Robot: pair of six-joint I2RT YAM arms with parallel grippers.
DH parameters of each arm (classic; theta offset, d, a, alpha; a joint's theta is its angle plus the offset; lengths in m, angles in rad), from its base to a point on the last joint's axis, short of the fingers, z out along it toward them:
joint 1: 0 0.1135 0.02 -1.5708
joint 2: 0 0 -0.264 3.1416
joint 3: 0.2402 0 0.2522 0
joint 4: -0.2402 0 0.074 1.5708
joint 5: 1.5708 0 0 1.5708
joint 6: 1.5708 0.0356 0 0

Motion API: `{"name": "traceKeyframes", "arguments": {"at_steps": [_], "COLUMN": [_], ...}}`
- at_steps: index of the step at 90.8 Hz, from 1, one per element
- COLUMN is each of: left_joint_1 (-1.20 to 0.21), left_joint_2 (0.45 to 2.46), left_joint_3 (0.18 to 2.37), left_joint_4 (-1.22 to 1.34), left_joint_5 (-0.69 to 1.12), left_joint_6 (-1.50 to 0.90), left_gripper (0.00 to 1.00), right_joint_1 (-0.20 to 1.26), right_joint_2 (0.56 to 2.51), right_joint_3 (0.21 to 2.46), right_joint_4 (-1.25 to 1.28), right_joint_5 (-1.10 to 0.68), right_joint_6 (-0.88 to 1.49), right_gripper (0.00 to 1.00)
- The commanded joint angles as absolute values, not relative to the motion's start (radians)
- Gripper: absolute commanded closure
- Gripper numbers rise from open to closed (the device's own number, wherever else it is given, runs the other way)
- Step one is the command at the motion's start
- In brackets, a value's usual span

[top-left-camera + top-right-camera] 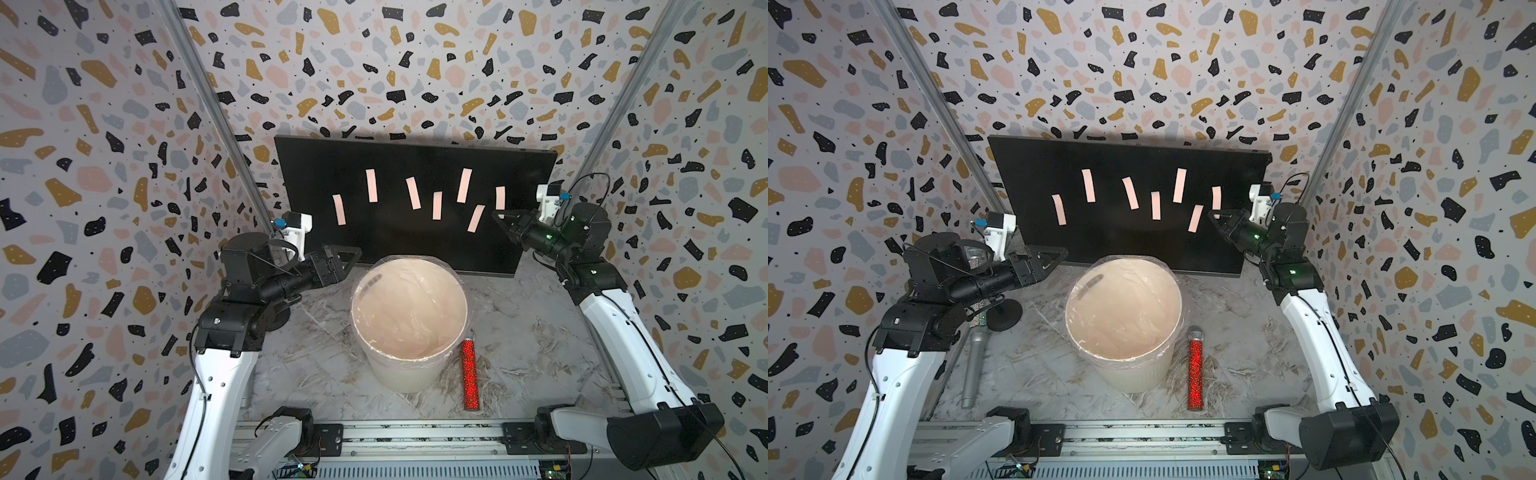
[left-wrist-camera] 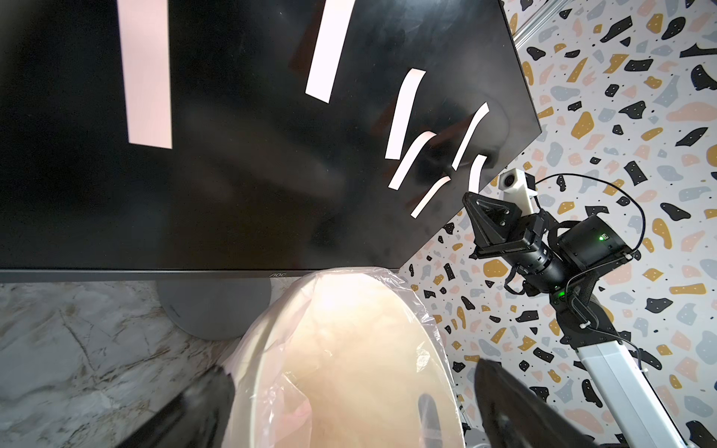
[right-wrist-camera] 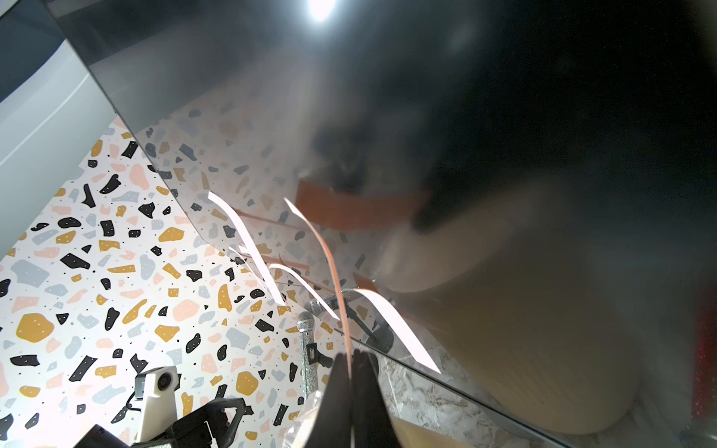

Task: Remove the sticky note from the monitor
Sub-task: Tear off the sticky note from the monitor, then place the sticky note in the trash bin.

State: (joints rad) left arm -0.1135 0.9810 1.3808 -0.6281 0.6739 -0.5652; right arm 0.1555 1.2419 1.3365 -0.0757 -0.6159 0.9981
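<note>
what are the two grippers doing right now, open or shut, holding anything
left gripper: open, holding nothing.
right gripper: shut on the lower end of the rightmost sticky note on the monitor.

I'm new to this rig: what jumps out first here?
Seven pink sticky notes stand scattered across the black monitor at the back. The right gripper is shut on the lower end of the rightmost note, and a white plastic-lined bin stands in front of the monitor.
</note>
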Motion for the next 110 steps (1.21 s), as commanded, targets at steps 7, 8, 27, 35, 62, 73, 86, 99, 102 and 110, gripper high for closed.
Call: {"name": "traceKeyframes", "arguments": {"at_steps": [7,8,27,35,62,73,86,99,102,110], "left_joint_1": [-0.12,-0.12,-0.121,-0.121,-0.126,-0.127,-0.13,-0.131,-0.132,-0.133], "left_joint_2": [0.967,0.967,0.962,0.962,0.972,0.979,0.985,0.985,0.985,0.986], "left_joint_3": [1.372,1.372,1.36,1.355,1.349,1.343,1.334,1.323,1.32,1.316], "left_joint_4": [-0.609,-0.609,-0.607,-0.607,-0.625,-0.638,-0.644,-0.643,-0.643,-0.643], "left_joint_5": [0.693,0.693,0.691,0.69,0.682,0.676,0.675,0.672,0.672,0.67], "left_joint_6": [-0.563,-0.564,-0.564,-0.564,-0.554,-0.55,-0.547,-0.545,-0.546,-0.543], "left_gripper": [0.01,0.01,0.01,0.01,0.01,0.01,0.01,0.01,0.01,0.01], "right_joint_1": [0.153,0.153,0.155,0.16,0.221,0.281,0.36,0.469,0.498,0.578], "right_joint_2": [1.193,1.192,1.157,1.146,1.098,1.097,1.113,1.15,1.164,1.198], "right_joint_3": [1.303,1.3,1.285,1.285,1.293,1.329,1.375,1.443,1.464,1.516], "right_joint_4": [-0.084,-0.084,-0.113,-0.132,-0.26,-0.345,-0.434,-0.589,-0.633,-0.747], "right_joint_5": [-0.646,-0.647,-0.686,-0.715,-0.767,-0.771,-0.778,-0.75,-0.737,-0.691], "right_joint_6": [0.991,0.991,0.98,0.976,0.927,0.874,0.821,0.714,0.681,0.599], "right_gripper": [1.0,1.0,1.0,1.0,1.0,1.0,1.0,1.0,1.0,1.0]}}
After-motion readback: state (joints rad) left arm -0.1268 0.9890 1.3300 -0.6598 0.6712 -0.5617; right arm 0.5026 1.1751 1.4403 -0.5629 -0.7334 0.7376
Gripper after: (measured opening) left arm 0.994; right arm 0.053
